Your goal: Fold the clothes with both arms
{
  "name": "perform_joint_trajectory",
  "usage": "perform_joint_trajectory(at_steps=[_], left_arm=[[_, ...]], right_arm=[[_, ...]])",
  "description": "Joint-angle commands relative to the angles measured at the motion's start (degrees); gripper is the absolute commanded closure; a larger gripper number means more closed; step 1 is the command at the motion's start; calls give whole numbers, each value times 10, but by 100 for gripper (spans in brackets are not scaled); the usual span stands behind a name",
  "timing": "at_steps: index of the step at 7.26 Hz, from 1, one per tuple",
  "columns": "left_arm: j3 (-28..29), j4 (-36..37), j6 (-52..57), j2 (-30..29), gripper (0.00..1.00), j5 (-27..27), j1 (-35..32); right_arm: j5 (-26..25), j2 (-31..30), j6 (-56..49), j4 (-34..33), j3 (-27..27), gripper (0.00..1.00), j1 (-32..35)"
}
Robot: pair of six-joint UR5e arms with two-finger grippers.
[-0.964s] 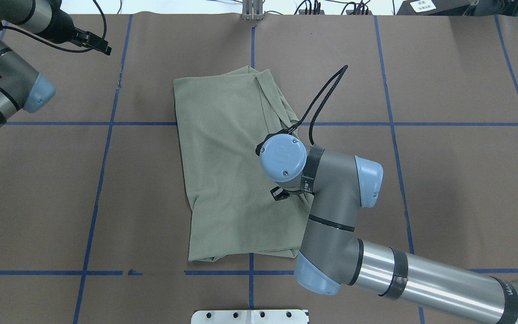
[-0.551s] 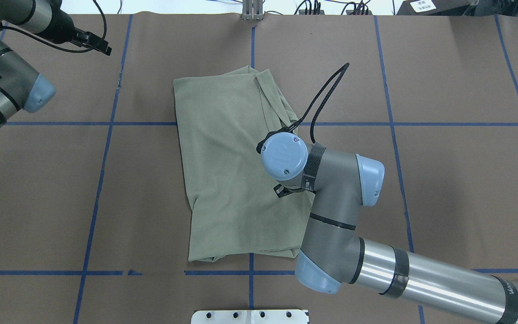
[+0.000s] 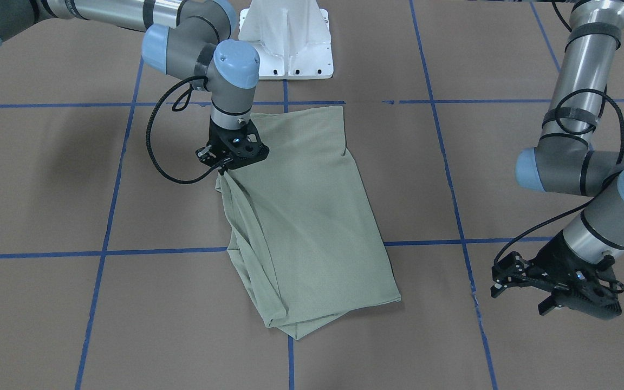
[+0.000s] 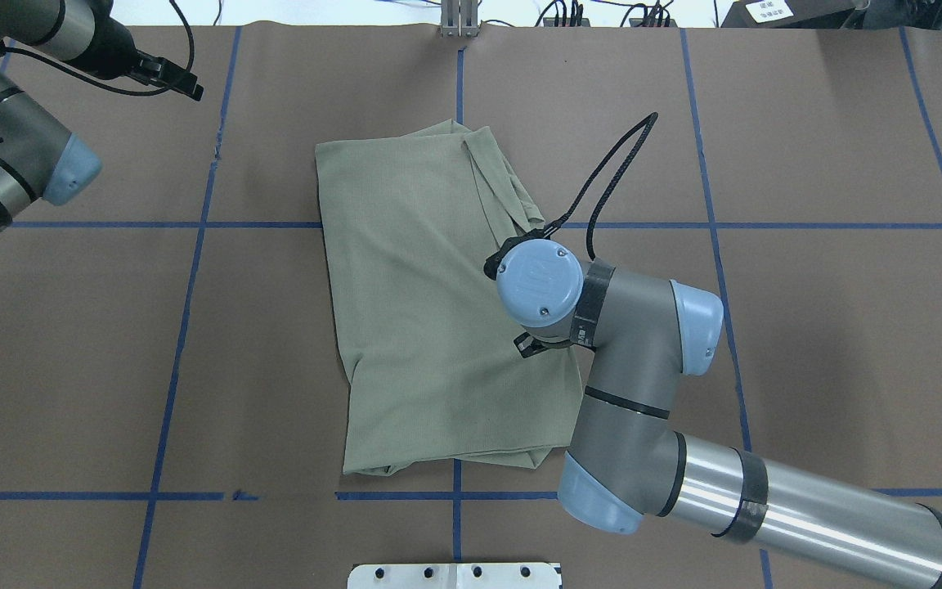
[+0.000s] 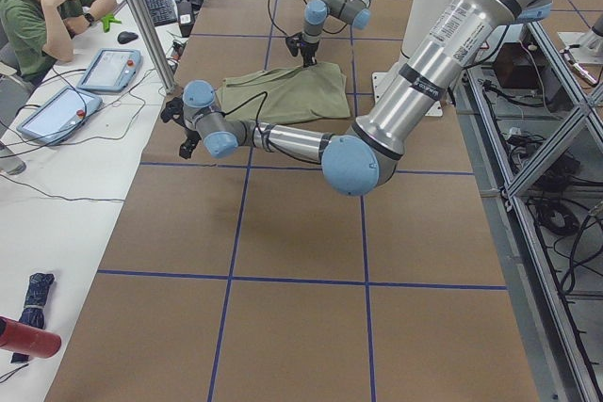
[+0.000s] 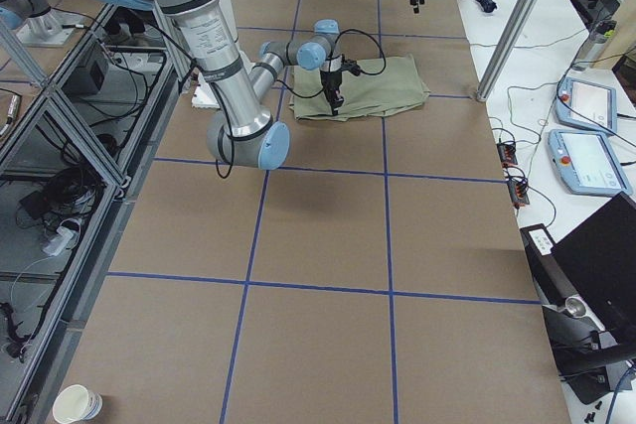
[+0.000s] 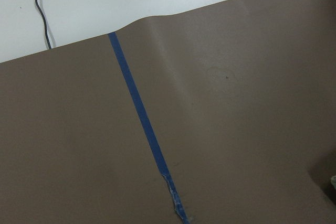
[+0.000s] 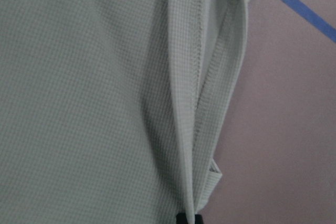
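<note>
Shirt (image 4: 414, 311) lay partly folded as a long panel mid-table (image 4: 806, 327), crossing the blue tape line, with bunched hems along the robot's right side.

Right gripper (image 3: 222, 169) was clamped on that side edge. The wrist view showed the seamed layers running down into the fingertips, and the front view showed the cloth tented up to them.

Change over the last second: the right wrist shifted outward to the robot's right, and the shirt's near right edge was drawn out with it — the panel was wider there. The rest of the shirt had not moved.

Left gripper (image 3: 518, 297) was unchanged, parked at the far left, well away from the shirt, jaws apart and empty.

Judgement: the right arm was tensioning or re-laying the side layer — the fold was under way, not finished, and the left arm had not yet joined in.
</note>
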Motion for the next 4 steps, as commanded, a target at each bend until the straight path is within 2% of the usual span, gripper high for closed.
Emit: perform_joint_trajectory(at_steps=[1, 4], left_arm=[[0, -1, 0, 0, 0, 0, 0], [0, -1, 0, -1, 0, 0, 0]], right_arm=[[-1, -39, 6, 0, 38, 0, 2], [-1, -39, 7, 6, 35, 0, 17]])
